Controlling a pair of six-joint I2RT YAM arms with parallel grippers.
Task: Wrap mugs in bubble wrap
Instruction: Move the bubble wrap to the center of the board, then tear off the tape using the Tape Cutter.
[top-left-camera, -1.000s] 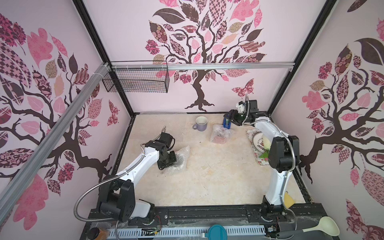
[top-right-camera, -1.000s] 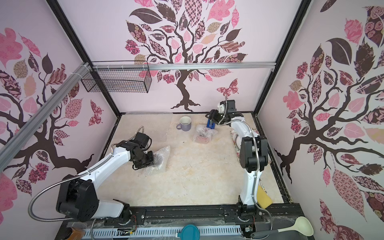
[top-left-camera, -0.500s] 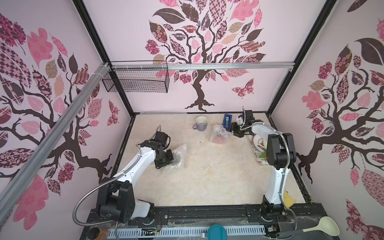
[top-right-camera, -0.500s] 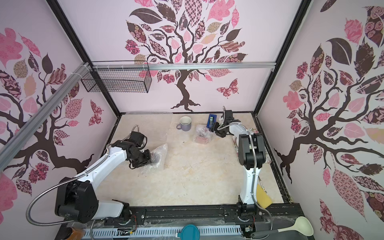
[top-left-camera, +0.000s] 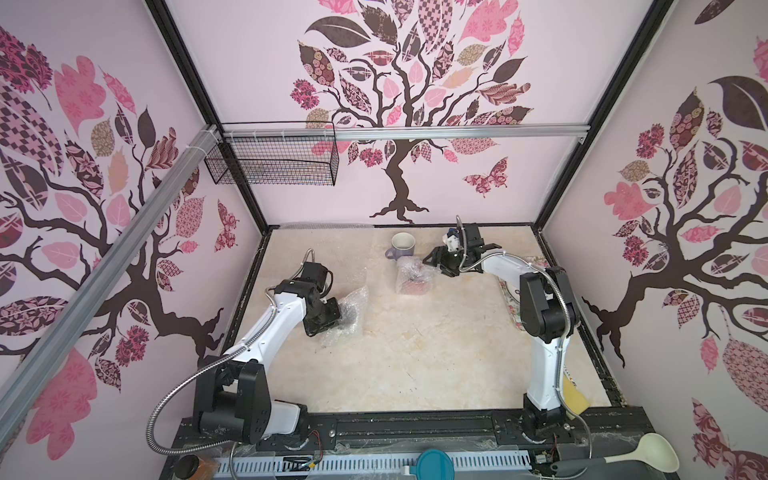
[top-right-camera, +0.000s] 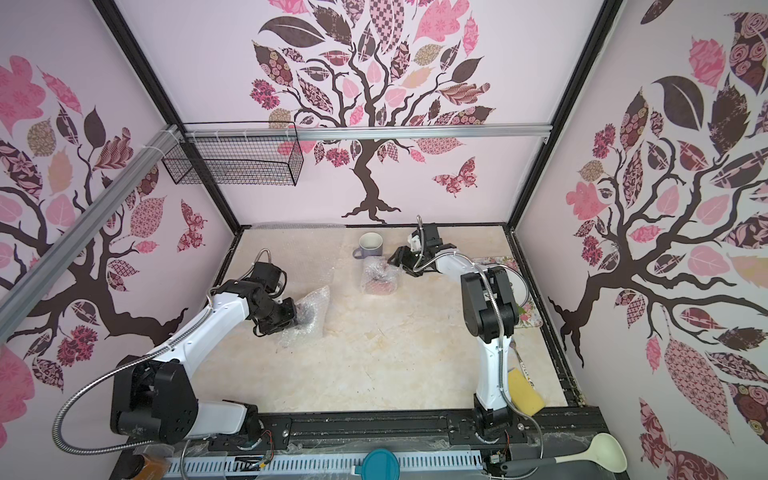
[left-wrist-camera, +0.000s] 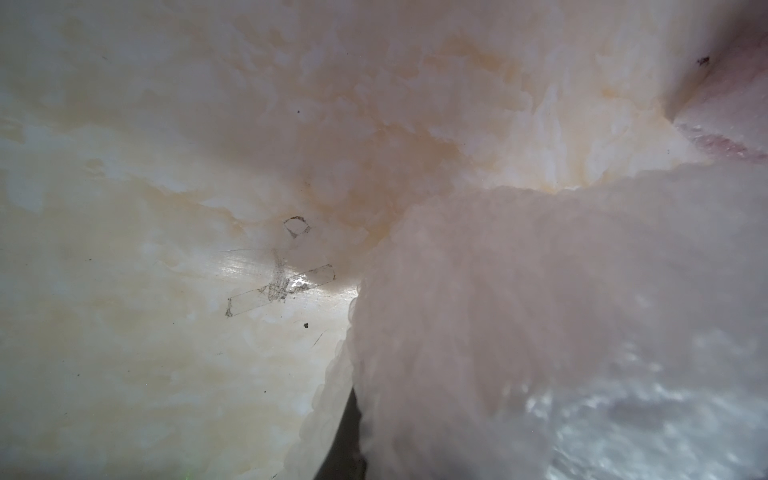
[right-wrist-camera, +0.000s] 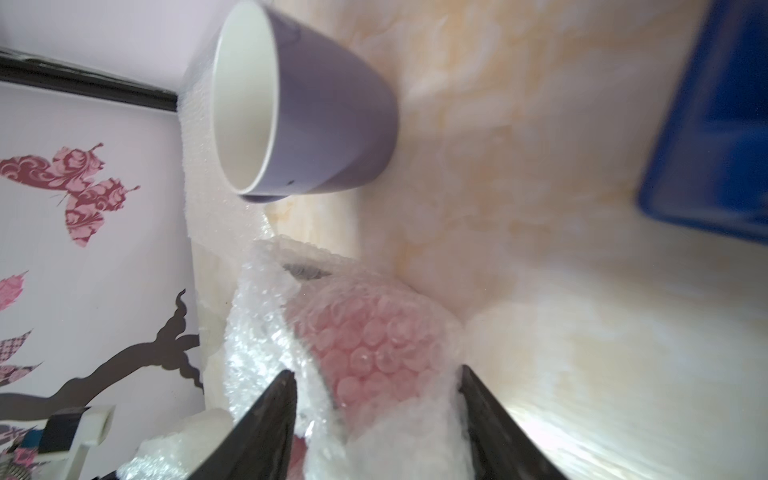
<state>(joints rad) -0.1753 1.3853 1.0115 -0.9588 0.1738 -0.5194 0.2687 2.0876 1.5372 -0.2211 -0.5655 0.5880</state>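
One lavender mug (top-left-camera: 402, 249): bare, upper centre; we wrap it next.
Left gripper (top-left-camera: 337, 318): pinched on wrap (top-left-camera: 354, 302).
Right gripper (right-wrist-camera: 376, 374): apart, astride red mug (right-wrist-camera: 374, 332); we judge tucking.

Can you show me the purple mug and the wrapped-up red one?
purple mug (right-wrist-camera: 332, 124), right wrist view, on its outer side.
wrapped red mug (right-wrist-camera: 374, 332), right wrist view, on its bubble-covered side.

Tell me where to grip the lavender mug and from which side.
Probably the rim wall of the lavender mug, from above: it stands upright with its mouth open, its handle juts out sideways, and the wrapped mug crowds its near side.
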